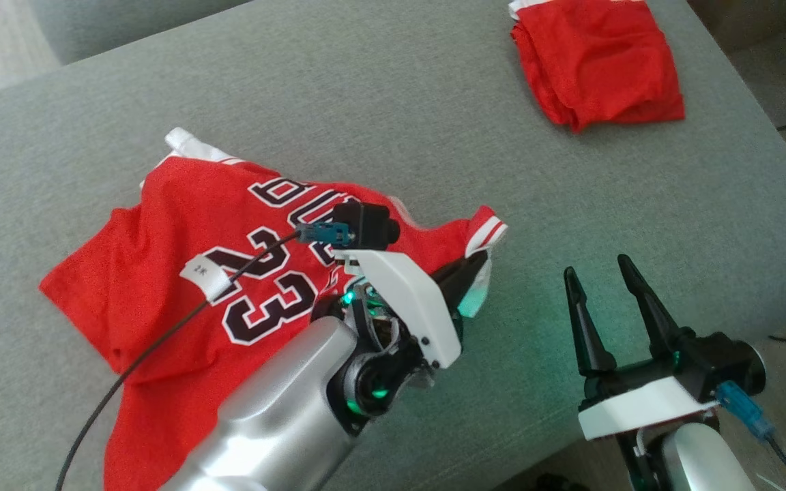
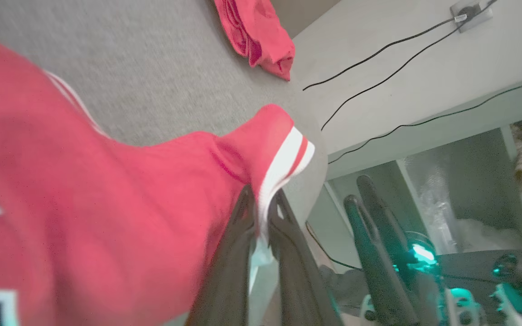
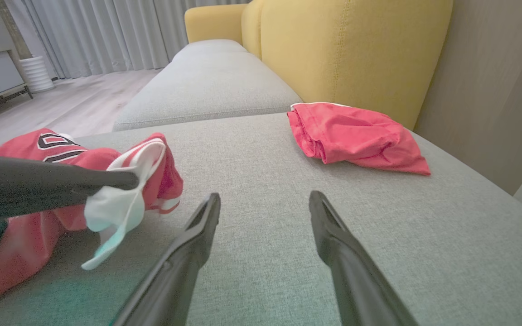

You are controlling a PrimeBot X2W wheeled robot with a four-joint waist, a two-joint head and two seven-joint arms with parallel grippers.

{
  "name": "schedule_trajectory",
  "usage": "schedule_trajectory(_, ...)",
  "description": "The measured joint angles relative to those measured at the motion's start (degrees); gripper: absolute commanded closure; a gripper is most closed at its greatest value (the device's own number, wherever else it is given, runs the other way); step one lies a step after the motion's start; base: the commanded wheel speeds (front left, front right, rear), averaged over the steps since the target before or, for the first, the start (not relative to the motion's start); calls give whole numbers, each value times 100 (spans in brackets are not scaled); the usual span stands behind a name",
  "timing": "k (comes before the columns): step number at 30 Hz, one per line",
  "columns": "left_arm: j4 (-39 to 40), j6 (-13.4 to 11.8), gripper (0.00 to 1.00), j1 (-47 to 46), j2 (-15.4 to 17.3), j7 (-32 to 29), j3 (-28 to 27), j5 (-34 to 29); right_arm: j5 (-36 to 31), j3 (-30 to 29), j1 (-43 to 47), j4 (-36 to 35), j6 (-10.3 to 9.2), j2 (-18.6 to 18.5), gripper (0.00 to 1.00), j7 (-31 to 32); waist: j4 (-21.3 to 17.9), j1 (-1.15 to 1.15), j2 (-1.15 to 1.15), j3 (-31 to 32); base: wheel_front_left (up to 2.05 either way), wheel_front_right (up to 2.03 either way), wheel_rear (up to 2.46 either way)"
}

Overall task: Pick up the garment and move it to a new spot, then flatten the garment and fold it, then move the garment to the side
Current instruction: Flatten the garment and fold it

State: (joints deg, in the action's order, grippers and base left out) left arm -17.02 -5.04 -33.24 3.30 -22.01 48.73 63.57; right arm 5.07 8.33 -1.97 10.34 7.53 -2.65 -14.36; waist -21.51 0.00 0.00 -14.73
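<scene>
Jersey [image 1: 161,225], red with a black 23, lies crumpled on the left half of the grey cushion [image 1: 434,102], reaching to its near edge. A folded red garment [image 1: 598,61] sits well apart at the far right corner. The left gripper [image 1: 475,266] is clamped on the jersey's right end, its fingers pinching the cloth just below the striped trim [image 1: 488,228] and lifting it. The right gripper [image 1: 598,267] hovers near the cushion's near edge, jaws spread, grasping nothing.

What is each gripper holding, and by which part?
The left gripper is shut on the jersey, pinching its striped trim at one corner. The right gripper is open, holding nothing.
</scene>
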Motion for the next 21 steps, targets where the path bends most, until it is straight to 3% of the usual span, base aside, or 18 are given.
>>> schedule_trajectory(4, 279, -408, 100, -1, -3, 68, 152, 816, 52, 36, -18, 32, 0, 0, 0, 0, -89, 0, 0, -22, 0, 0, 0)
schedule_trajectory(8, 456, -565, 100, -126, -3, 305, 305, 1098, 57, 19, -25, 35, 0, 0, 0, 0, -135, 0, 0, -33, 0, 0, 0)
schedule_trajectory(14, 697, -953, 100, -212, -3, 601, 394, 2052, 57, 26, -26, 47, 0, 0, 0, 0, -149, 0, 0, -58, 0, 0, 0)
schedule_trajectory(15, 633, -999, 87, -221, -3, 699, 486, 2052, 57, 32, -29, 58, 0, 0, 0, 0, -151, 0, 0, -64, 0, 0, 0)
schedule_trajectory(16, 502, -1039, 40, -249, -7, 825, 605, 1970, 57, 43, -37, 66, 1, 0, 0, 0, -152, 0, 0, -73, 0, 0, 0)
schedule_trajectory(17, 318, -1051, 0, -307, -5, 980, 762, 1749, 57, 57, -49, 67, 1, 0, 0, 0, -157, 0, 0, -83, 0, 0, 0)
schedule_trajectory(21, -265, -847, 0, -588, -1, 1480, 1145, 992, 59, 88, -158, 70, 0, 1, 0, -1, -198, 0, 0, -118, 0, 0, 0)
